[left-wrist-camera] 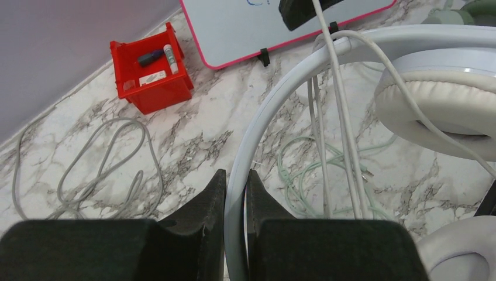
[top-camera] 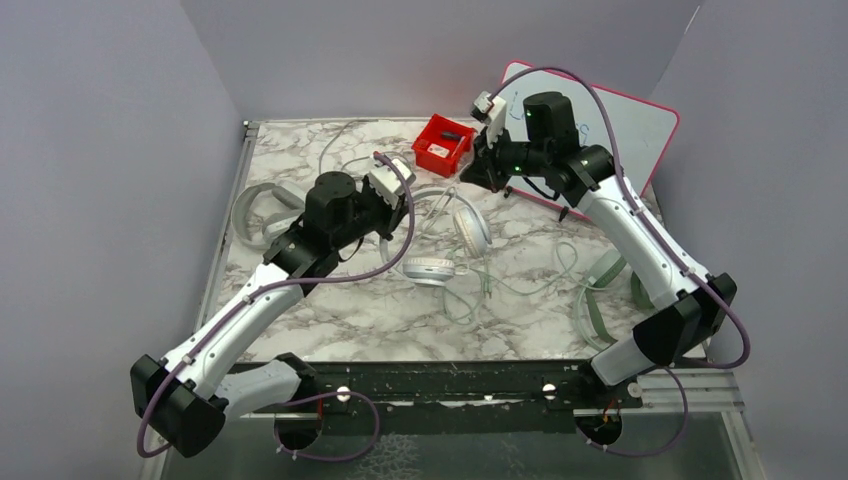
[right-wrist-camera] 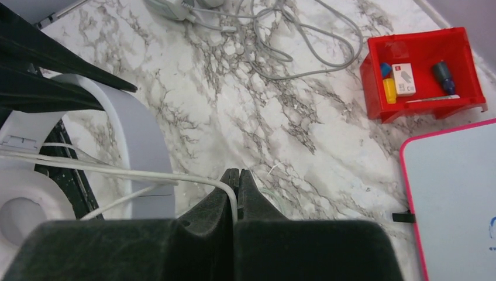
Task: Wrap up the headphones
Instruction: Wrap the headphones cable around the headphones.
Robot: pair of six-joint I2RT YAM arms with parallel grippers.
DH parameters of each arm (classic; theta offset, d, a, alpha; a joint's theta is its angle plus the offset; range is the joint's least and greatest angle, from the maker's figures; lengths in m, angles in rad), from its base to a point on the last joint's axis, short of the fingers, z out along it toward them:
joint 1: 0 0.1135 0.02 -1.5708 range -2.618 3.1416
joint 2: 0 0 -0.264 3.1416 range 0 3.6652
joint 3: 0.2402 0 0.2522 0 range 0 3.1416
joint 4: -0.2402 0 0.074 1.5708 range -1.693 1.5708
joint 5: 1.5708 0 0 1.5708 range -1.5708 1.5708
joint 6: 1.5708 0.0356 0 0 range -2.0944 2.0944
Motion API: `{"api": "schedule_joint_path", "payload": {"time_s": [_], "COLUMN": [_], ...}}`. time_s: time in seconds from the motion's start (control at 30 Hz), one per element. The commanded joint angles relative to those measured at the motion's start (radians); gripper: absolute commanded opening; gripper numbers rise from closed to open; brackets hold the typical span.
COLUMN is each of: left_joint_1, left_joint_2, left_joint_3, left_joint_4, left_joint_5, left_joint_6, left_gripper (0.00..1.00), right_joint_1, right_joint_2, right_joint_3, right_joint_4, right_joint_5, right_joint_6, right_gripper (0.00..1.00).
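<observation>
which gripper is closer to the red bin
Right. The right gripper hangs close beside the red bin; the left gripper is farther off, clamped on the white headband.

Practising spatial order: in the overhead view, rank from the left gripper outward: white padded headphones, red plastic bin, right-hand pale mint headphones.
1. White padded headphones: gripped, centre.
2. Red plastic bin: back centre.
3. Pale mint headphones: right edge.

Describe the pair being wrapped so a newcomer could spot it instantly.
On the marble table, look centre, just in front of the red bin. The white headphones are there, headband clamped in the left gripper, cable pinched by the right gripper. It is the only white pair; the other pairs, at the left and right edges, are pale green-grey.
</observation>
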Motion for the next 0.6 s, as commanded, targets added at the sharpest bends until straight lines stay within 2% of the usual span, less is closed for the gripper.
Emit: {"api": "schedule_joint_path", "payload": {"time_s": [0.0, 0.3, 0.57], "left_joint_1": [0.0, 0.0, 0.0], "left_joint_2": [-0.065, -0.135, -0.143], "left_joint_3": [-0.009, -0.031, -0.066], "left_joint_4": [0.047, 0.173, 0.325], "left_joint_5": [0.062, 0.063, 0.013], "left_joint_6": [-0.006, -0.06, -0.201], "left_gripper": [0.0, 0.0, 0.0], "right_joint_1": [-0.033, -0.077, -0.077], "right_joint_2": [-0.005, 0.015, -0.001], "right_joint_3": [-0.045, -0.123, -0.268], "right_joint_4": [0.097, 0.201, 0.512], "right_joint_5": [-0.092, -0.392, -0.595], "right_joint_6": [0.018, 0.154, 0.52], "right_gripper": [0.0, 0.0, 0.01]}}
